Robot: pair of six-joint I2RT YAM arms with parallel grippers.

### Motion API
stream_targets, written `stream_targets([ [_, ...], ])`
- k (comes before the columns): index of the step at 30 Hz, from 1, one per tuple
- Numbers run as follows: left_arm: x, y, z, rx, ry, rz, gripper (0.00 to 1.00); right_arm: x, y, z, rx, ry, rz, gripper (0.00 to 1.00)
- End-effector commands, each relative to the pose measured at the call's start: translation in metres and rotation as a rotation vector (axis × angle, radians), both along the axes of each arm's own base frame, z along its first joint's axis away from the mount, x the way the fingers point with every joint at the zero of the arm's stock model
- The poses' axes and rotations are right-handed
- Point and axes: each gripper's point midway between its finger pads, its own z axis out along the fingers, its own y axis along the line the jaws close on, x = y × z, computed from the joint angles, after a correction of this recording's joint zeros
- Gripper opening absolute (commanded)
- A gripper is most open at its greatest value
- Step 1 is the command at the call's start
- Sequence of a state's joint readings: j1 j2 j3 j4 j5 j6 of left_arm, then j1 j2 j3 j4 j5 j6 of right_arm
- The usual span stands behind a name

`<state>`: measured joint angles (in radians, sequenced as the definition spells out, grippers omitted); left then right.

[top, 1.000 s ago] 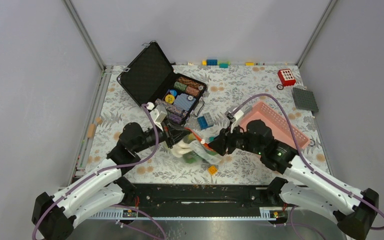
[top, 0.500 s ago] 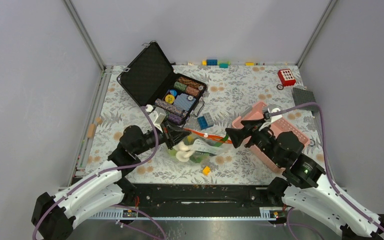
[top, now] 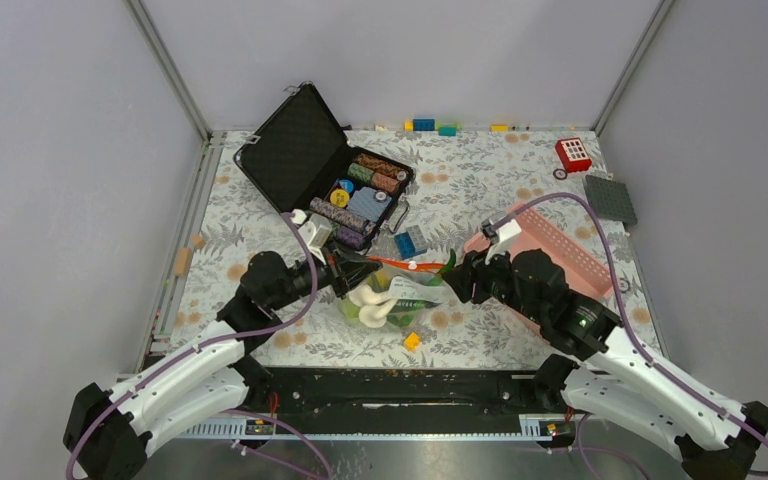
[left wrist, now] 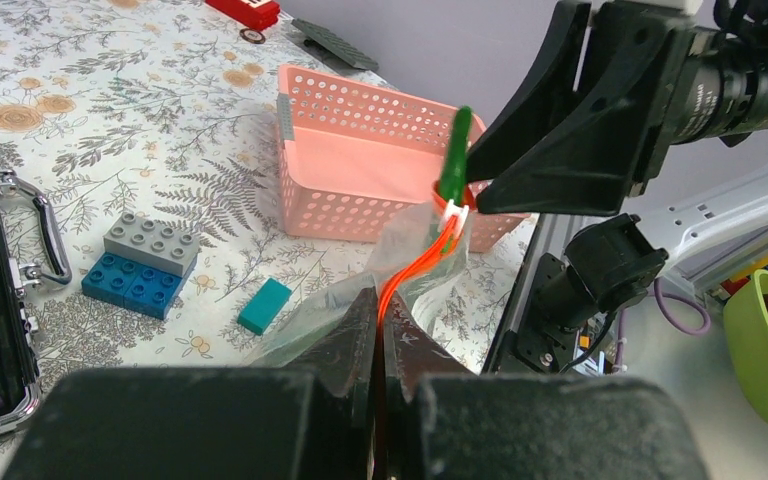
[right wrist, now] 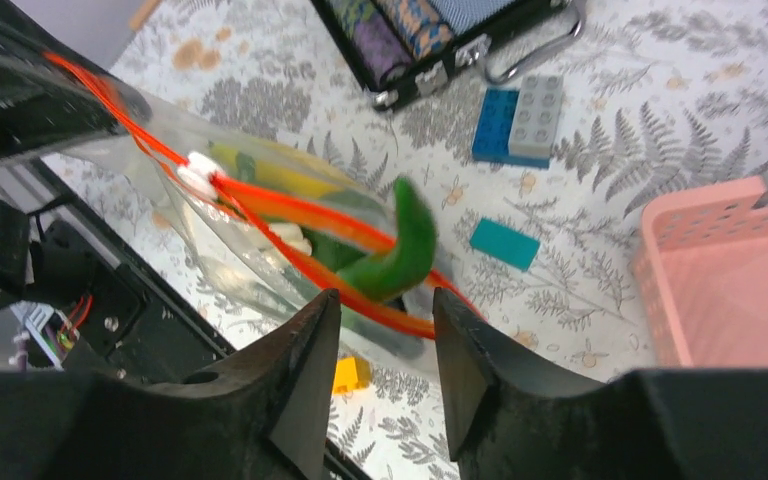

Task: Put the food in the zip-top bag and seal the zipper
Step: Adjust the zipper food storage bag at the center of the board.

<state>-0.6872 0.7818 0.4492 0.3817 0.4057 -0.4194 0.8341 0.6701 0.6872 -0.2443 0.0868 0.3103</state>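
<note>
Right tool flanks green pod at zip-top bag mouth.

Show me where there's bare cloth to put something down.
Free: the back stretch between the black case and the red toy; the left strip beside the case. Crowded: the middle, around the zip-top bag, bricks and pink basket.

The green pod just above the right fingers is blurred. The bottom of the zip-top bag is hidden behind them. The near end of the zipper is hidden between the left fingers.
</note>
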Motion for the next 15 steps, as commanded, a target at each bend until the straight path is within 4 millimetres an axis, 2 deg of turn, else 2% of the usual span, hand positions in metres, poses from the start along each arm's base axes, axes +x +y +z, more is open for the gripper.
stream_targets([
  [1,0.005,0.003,0.032,-0.075,-0.077,0.031,0.0,-0.008,0.009,0.004,-0.012,0.037,0.06,0.41],
  [5,0.003,0.004,0.025,-0.048,-0.057,0.032,0.0,-0.006,0.012,0.003,-0.006,0.038,0.062,0.19],
  [9,0.001,0.005,0.017,-0.018,-0.038,0.028,0.0,-0.005,0.019,0.015,0.031,0.016,0.083,0.12],
  [12,0.0,0.008,0.012,0.002,-0.031,0.033,0.0,-0.002,0.017,0.026,0.056,-0.008,0.06,0.06],
  [13,-0.001,0.008,0.012,0.005,-0.032,0.031,0.0,-0.001,0.016,0.03,0.066,-0.02,0.054,0.07],
  [15,-0.003,0.009,0.011,0.008,-0.036,0.025,0.0,-0.002,0.016,0.034,0.075,-0.025,0.054,0.16],
])
